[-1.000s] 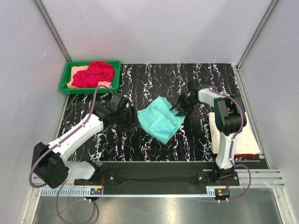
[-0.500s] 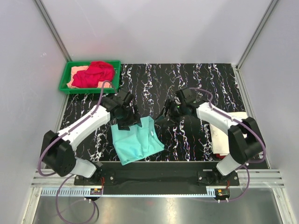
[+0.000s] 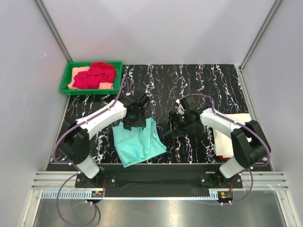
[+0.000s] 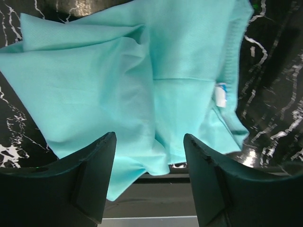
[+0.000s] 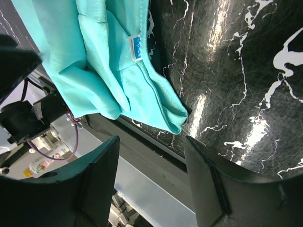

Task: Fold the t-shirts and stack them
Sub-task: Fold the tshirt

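The mint-teal t-shirt (image 3: 140,144) lies on the black marbled table (image 3: 203,80), left of centre and close to the front edge. It is loosely folded over itself with several creases, not flat. In the top view its near corner reaches the table's front edge. A small white label (image 4: 220,94) shows by the neckline on the shirt's right side.

The left end effector (image 3: 134,121) sits at the shirt's far edge. In the left wrist view its fingers (image 4: 92,177) stand well apart with only the cloth in sight beyond them, and nothing is gripped. Whether the tips touch the cloth cannot be told.

The right end effector (image 3: 176,126) is over bare table just to the right of the shirt. Its fingers (image 5: 213,189) are also spread wide, with nothing held. The right wrist view shows the shirt's folded edge and the label off to the left.

A green tray (image 3: 64,86) stands at the table's far left corner. A red shirt (image 3: 97,74) is bunched on top of a peach shirt (image 3: 77,72) inside it. At the right edge of the table a cream-white shirt (image 3: 222,138) lies flat, partly hidden by the right arm.
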